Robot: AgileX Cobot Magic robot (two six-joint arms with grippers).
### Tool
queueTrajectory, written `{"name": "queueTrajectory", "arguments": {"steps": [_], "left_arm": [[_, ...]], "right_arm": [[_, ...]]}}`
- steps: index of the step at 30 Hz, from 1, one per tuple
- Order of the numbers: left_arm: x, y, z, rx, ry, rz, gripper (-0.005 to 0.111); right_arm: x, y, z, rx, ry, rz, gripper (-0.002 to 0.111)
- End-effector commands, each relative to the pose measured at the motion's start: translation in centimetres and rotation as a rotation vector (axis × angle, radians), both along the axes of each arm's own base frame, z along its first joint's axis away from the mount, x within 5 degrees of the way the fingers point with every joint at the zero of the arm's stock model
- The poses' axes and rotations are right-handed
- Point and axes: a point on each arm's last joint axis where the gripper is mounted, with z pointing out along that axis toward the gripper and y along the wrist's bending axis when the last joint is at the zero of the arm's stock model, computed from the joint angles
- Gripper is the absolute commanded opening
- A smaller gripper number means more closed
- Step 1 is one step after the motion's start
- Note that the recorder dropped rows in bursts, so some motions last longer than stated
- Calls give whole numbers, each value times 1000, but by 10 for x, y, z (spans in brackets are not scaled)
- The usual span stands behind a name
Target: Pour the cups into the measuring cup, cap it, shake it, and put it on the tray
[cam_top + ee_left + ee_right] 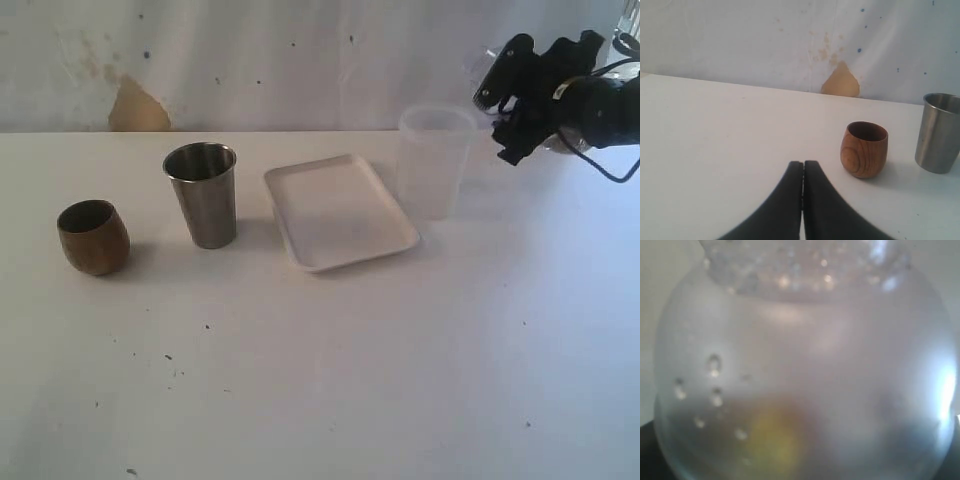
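The brown wooden cup (92,236) (864,149) and the steel tumbler (203,193) (939,132) stand upright at the table's left. The white tray (338,210) lies empty in the middle. Just right of it stands the translucent measuring cup (435,160), uncapped; its marks are too faint to see. My right gripper (497,125) hangs in the air right of that cup's rim. A clear cup, dotted with droplets, fills the right wrist view, held in the wide-set jaws. My left gripper (803,165) is shut and empty, short of the wooden cup.
A white wall with a brown stain (137,108) (841,82) backs the table. The white tabletop (330,380) stretches bare toward the front, with a few dark specks.
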Motion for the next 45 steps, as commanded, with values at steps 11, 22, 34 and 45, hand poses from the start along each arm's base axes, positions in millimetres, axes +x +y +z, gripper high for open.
{"name": "queueTrajectory", "arguments": {"steps": [11, 22, 34, 45], "left_arm": [[0, 0, 0, -2, -10, -2, 1], [0, 0, 0, -2, -10, -2, 1], [0, 0, 0, -2, -10, -2, 1], [0, 0, 0, -2, -10, -2, 1]], "right_arm": [[3, -1, 23, -230, -117, 72, 0], [4, -1, 24, -354, -118, 109, 0], [4, -1, 27, -449, -142, 131, 0], [7, -1, 31, -494, -168, 133, 0]]}}
